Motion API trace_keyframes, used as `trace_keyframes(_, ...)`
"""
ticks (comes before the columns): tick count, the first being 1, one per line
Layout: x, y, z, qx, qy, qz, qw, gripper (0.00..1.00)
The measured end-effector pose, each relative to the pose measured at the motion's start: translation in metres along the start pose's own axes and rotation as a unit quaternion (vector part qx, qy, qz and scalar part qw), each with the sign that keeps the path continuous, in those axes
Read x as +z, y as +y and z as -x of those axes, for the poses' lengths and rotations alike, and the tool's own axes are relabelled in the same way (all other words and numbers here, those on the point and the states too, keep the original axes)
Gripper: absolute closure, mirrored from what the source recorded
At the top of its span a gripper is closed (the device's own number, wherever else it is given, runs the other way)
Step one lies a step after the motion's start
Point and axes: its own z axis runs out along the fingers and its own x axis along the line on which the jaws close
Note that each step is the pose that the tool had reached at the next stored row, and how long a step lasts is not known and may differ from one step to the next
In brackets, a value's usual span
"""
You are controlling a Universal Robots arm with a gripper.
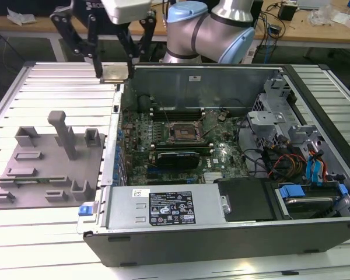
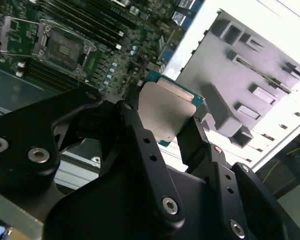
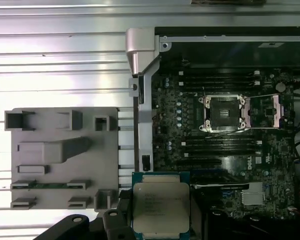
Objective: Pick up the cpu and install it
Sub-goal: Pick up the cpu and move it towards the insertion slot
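Note:
The cpu [image 1: 115,72] is a small square chip with a pale metal top. It hangs in the air over the case's far corner on the exterior view's left. My gripper [image 1: 114,71] is shut on it, one black finger on each opposite edge. In both wrist views the cpu [image 2: 167,112] [image 3: 161,207] sits flat between the fingers [image 2: 135,120], silver face toward the cameras. The dark metal-framed socket [image 1: 184,132] [image 3: 222,112] lies open on the green motherboard [image 1: 163,149], below and to the exterior view's right of the chip.
A grey plastic plate [image 1: 46,163] with upright pegs lies on the slatted table, on the exterior view's left of the open computer case [image 1: 210,233]. Inside the case are a power supply [image 1: 166,207], drive cages [image 1: 274,116] and cables [image 1: 280,160]. The arm [image 1: 210,26] stands behind.

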Motion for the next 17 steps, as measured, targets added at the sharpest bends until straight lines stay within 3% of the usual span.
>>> trace_keyframes(2,0.0001,0.0002,0.0077,0.0,0.0,0.0,1.0,0.45)
trace_keyframes(4,0.0002,0.0004,0.0198,0.0,0.0,0.0,1.0,0.45)
trace_keyframes(5,0.0003,0.0007,0.0291,0.0,0.0,0.0,1.0,0.45)
trace_keyframes(12,0.0008,0.0015,0.065,0.0,0.0,0.0,1.0,0.45)
trace_keyframes(16,0.0012,0.0022,0.0961,0.0,0.0,0.0,1.0,0.45)
trace_keyframes(17,0.0013,0.0023,0.0999,0.0,0.0,0.0,1.0,0.45)
